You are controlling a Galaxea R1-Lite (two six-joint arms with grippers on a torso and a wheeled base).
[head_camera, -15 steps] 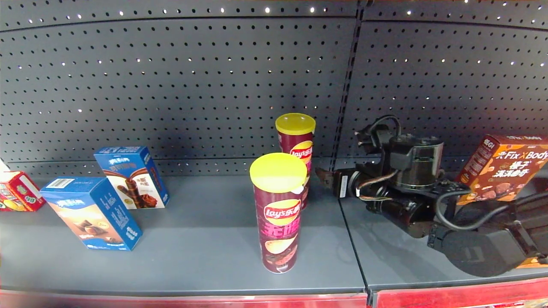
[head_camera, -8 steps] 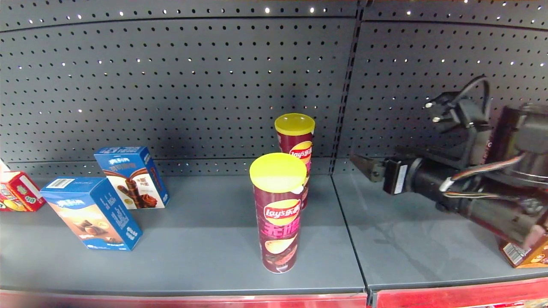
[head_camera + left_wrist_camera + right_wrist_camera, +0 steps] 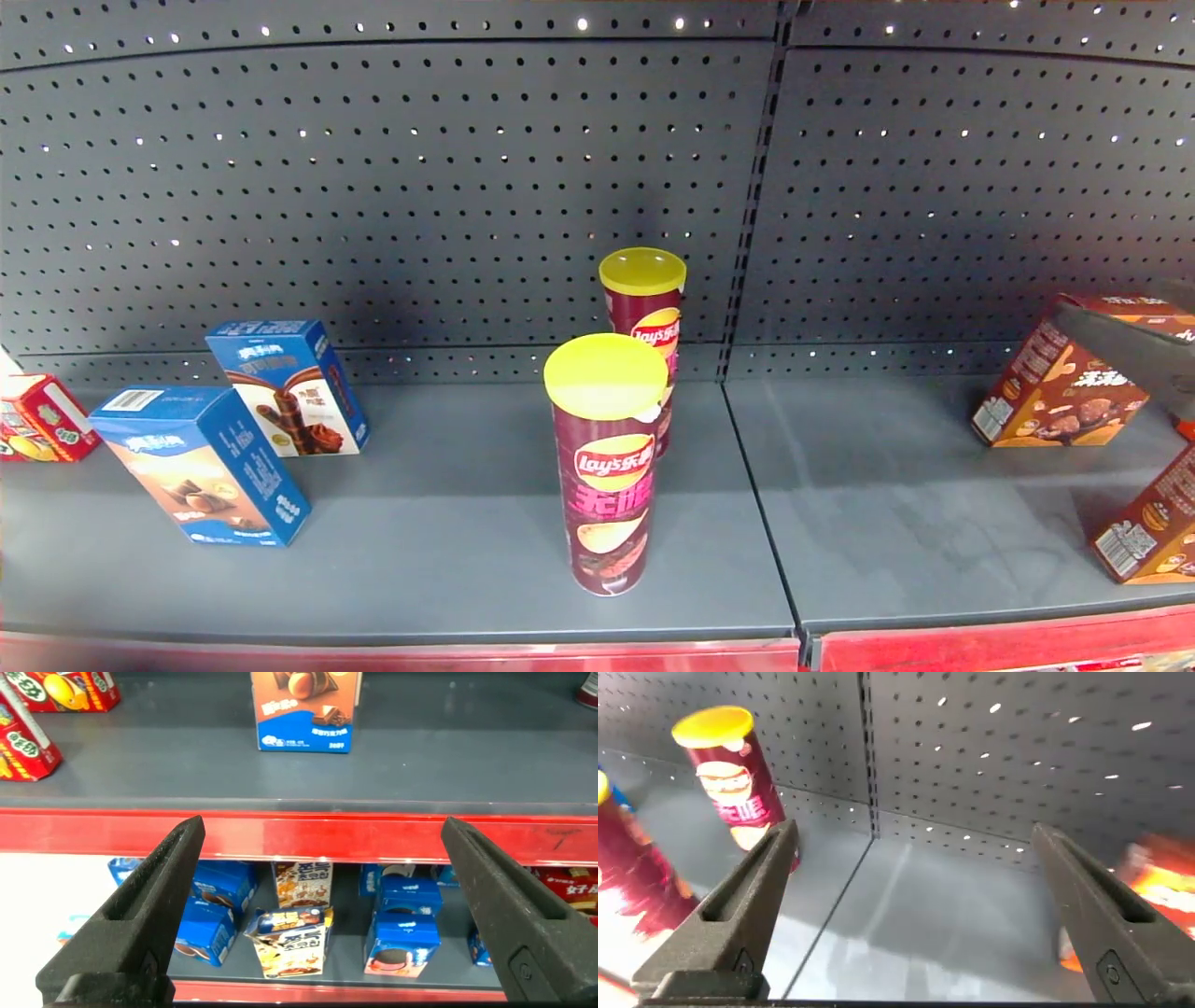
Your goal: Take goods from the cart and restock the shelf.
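Observation:
Two maroon chip cans with yellow lids stand upright mid-shelf, the front can (image 3: 607, 467) ahead of the back can (image 3: 644, 313); the back can (image 3: 729, 775) also appears in the right wrist view. My right gripper (image 3: 915, 835) is open and holds nothing, above the right half of the grey shelf (image 3: 887, 504); one of its fingers (image 3: 1120, 347) pokes in at the head view's right edge. My left gripper (image 3: 322, 831) is open and holds nothing, in front of the shelf's red front edge (image 3: 308, 833), below the level of a blue box (image 3: 306, 709).
Two blue cookie boxes (image 3: 201, 462) (image 3: 289, 387) and a red pack (image 3: 42, 415) stand on the left. Two orange-brown boxes (image 3: 1060, 387) (image 3: 1148, 523) sit at the right. A perforated back panel (image 3: 420, 187) closes the shelf. A lower shelf holds several blue boxes (image 3: 402, 938).
My right arm has pulled back from beside the back can to the right, leaving the head view almost wholly. The cans have not moved.

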